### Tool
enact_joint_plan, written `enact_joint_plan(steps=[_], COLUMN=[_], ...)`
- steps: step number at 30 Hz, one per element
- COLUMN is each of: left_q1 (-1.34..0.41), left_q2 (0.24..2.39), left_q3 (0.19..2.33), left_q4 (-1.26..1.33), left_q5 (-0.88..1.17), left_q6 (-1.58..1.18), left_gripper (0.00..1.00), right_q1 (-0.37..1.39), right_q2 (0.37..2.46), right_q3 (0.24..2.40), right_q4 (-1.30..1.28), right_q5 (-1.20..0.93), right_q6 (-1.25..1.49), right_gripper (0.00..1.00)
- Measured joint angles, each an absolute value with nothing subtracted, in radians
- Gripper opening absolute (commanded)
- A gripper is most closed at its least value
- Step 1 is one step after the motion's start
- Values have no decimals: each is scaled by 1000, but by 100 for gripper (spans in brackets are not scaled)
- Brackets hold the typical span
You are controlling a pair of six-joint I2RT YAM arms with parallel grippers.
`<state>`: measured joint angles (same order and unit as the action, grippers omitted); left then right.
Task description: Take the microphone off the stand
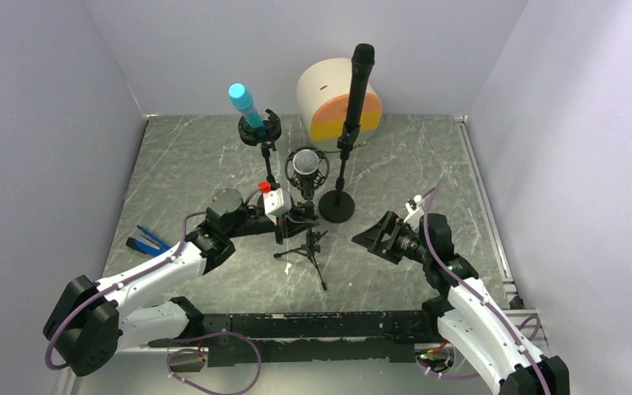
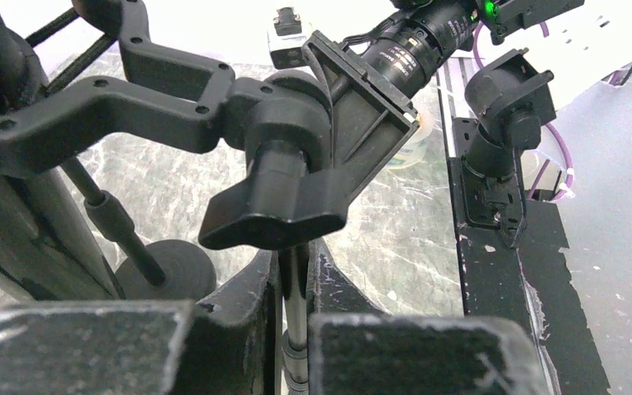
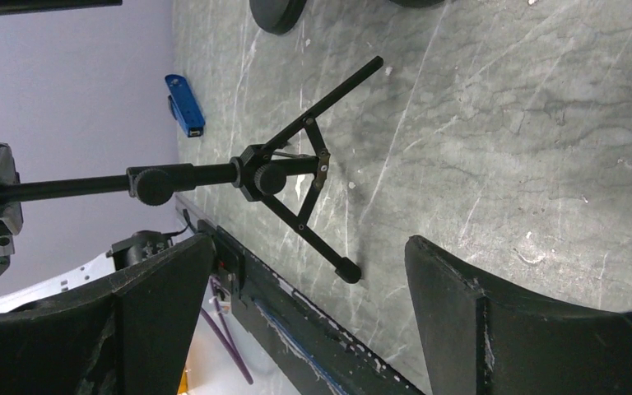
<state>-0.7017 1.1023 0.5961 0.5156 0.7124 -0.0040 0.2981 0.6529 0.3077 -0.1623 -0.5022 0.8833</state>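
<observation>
At the far left of the marbled table [image 1: 181, 164] a small blue object [image 1: 146, 241] lies flat, well apart from everything else. The left arm reaches in from the near-left corner, and the left gripper [image 1: 286, 220] sits high against the tripod stand [image 1: 311, 247]. In the left wrist view its two fingers [image 2: 239, 329] are drawn in close on either side of the stand's thin upright pole [image 2: 294, 304], clamped on it just under a black wing knob [image 2: 273, 210]. Behind the gripper, a turquoise microphone [image 1: 245, 104] leans in a ring holder on its own stand. The task's microphone [image 1: 306, 162], with a round mesh head, sits upright in its cradle at the top of the tripod stand, near the middle of the table and above the left gripper. The tripod's legs are splayed on the table toward the near edge. Just right of it a tall black microphone [image 1: 360, 78] stands on a pole with a round base [image 1: 337, 206], in front of a white cylinder [image 1: 339, 100] banded orange and yellow. Further right, the right gripper [image 1: 376, 239] hangs near the tripod but clear of it, pointed toward it, with its fingers [image 3: 494, 329] spread wide apart and holding nothing
</observation>
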Motion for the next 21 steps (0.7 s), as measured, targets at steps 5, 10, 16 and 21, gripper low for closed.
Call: enact_joint_plan(steps=[5, 10, 16, 21], left_q1=[-702, -705, -707, -707], left_q2=[1100, 1068, 1007, 954], left_q3=[595, 586, 575, 559], left_q4=[513, 490, 444, 391], left_q5=[731, 726, 692, 627], left_q6=[19, 25, 15, -51], left_gripper=[41, 62, 73, 74], right_q1=[298, 298, 298, 298], right_q2=[632, 624, 624, 620], right_q3=[290, 290, 319, 333], right_q4=[-148, -144, -169, -131], right_q5=[-504, -501, -460, -453], right_q6=[896, 907, 947, 983], right_gripper=[99, 99, 99, 96])
